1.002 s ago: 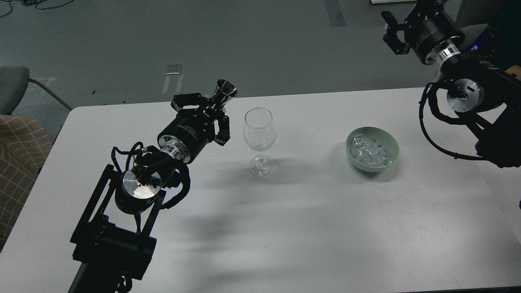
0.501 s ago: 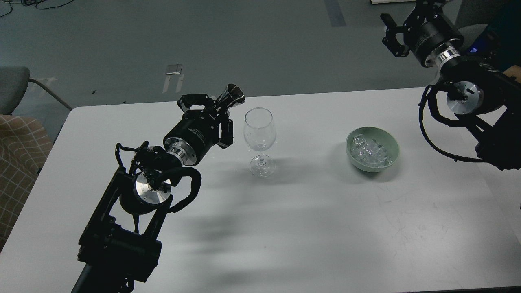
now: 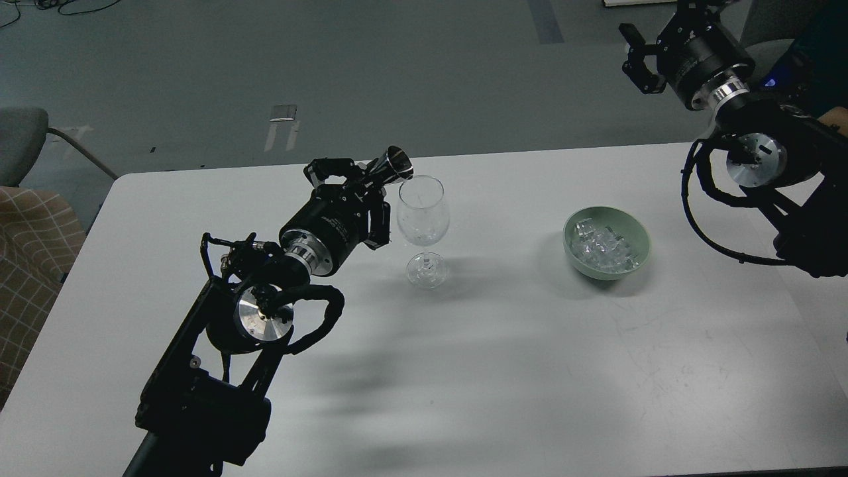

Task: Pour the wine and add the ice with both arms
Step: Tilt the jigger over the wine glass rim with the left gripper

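The left arm [image 3: 265, 311] rises from the lower left edge and reaches up and to the right across the table [image 3: 464, 371], its black wrist cylinder slanting toward the wine glass [image 3: 423, 215]. At its far end the left gripper [image 3: 361, 182] is clamped on a small metal jigger [image 3: 391, 167], a dark shiny double-cone cup. The jigger is tipped over, its long axis running from lower left to upper right, with its flared mouth pointing at the glass and lying just beside the rim on the glass's left. No liquid can be made out in the jigger or the glass (clear wine against clear glass would be hard to see here). The wine glass stands upright on its foot near the middle of the table. Well to its right sits a pale green bowl [image 3: 639, 228] holding the ice [image 3: 601, 248], a heap of small clear cubes. The right arm [image 3: 762, 146] enters from the right edge and bends up and back over the table's far right corner, its upper part running off the right side of the view. The right gripper [image 3: 636, 56] is held high beyond the table's far edge, over the floor, seen small and dark; whether its fingers are apart or together cannot be told.
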Available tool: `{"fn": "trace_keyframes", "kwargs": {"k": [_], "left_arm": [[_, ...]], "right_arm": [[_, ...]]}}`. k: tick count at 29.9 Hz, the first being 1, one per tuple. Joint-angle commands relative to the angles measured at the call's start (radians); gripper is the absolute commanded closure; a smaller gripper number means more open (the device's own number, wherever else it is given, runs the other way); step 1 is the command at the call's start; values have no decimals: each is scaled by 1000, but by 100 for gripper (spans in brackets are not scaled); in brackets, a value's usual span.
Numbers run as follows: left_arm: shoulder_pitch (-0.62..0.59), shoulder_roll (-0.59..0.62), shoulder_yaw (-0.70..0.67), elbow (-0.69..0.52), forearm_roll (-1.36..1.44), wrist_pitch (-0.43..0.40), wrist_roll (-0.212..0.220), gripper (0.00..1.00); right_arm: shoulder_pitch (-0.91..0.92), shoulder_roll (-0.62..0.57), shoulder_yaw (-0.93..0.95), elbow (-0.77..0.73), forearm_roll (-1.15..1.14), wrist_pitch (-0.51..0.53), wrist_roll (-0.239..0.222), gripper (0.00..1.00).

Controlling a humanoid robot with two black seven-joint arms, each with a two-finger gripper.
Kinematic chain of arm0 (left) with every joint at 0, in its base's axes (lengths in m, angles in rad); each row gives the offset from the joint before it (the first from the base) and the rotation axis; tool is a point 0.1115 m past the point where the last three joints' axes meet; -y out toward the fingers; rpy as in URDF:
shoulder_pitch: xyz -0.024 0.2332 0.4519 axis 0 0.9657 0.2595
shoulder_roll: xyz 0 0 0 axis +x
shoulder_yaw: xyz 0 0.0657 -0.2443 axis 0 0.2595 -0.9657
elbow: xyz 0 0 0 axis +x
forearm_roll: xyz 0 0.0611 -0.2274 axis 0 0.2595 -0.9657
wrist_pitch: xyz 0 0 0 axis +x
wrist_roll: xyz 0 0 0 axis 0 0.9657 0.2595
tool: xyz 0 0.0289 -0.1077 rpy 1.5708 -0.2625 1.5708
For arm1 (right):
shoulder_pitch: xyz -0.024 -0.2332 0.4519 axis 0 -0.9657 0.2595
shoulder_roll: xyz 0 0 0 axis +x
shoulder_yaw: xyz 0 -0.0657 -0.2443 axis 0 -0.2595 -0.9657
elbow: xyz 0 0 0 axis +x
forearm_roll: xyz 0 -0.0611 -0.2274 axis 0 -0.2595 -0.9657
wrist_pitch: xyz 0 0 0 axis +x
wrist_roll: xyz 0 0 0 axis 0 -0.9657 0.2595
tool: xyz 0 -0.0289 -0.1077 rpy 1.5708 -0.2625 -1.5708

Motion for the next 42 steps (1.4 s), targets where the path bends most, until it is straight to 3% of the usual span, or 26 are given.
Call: {"fn": "trace_keyframes", "kwargs": {"k": [1,42], "left_arm": [[-1,0,5,0,23,0,-1,96],[-27,0,7,1,252,0,2,95]], "right_arm": [[0,0,1,0,0,0,0,0],[-5,0,1,1,0,0,0,0]]}}
